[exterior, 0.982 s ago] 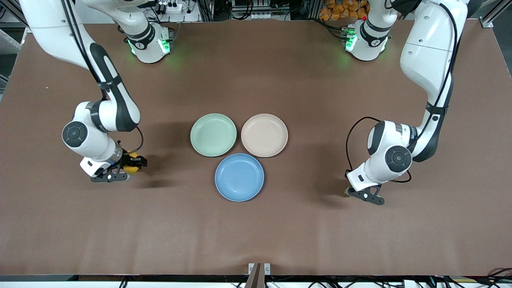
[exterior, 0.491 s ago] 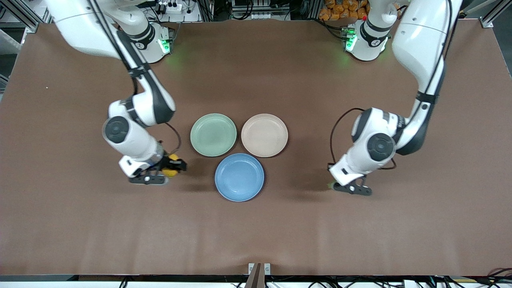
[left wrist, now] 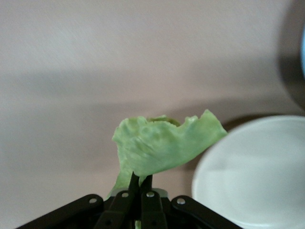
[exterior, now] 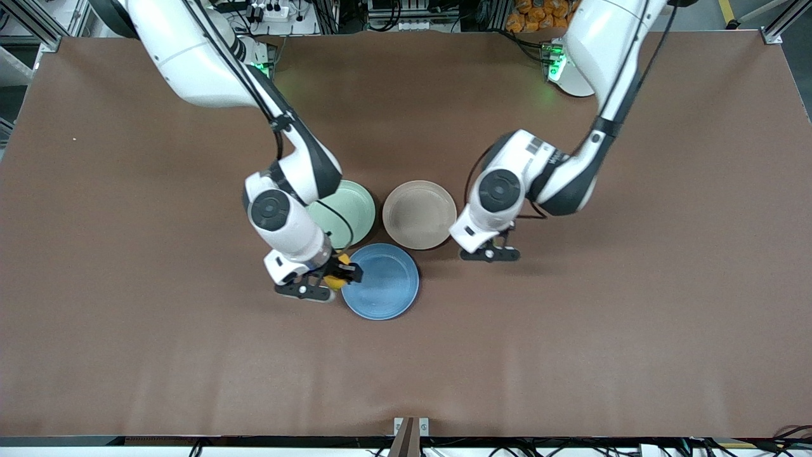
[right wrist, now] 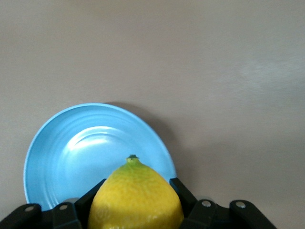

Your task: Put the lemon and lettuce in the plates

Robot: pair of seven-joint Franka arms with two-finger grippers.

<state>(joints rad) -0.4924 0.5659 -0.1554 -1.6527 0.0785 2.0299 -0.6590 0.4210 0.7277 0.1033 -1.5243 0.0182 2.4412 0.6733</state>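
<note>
My right gripper (exterior: 338, 277) is shut on the yellow lemon (exterior: 341, 280), which hangs over the rim of the blue plate (exterior: 388, 289). In the right wrist view the lemon (right wrist: 136, 198) fills the space between the fingers, with the blue plate (right wrist: 71, 152) below it. My left gripper (exterior: 491, 253) hovers over the table beside the beige-pink plate (exterior: 419, 214), on the side toward the left arm's end. In the left wrist view this gripper (left wrist: 139, 182) pinches the crinkled green lettuce (left wrist: 162, 145) by its lower edge, close to the pale plate (left wrist: 252, 174). The lettuce is hidden in the front view.
A mint-green plate (exterior: 349, 212) lies beside the beige-pink one, partly covered by my right arm. The three plates form a tight cluster in the middle of the brown table (exterior: 571, 355).
Both arms have swung in from the table's ends toward the plates. The right carried the lemon to the blue plate's rim, the left carried the lettuce to beside the beige-pink plate.
</note>
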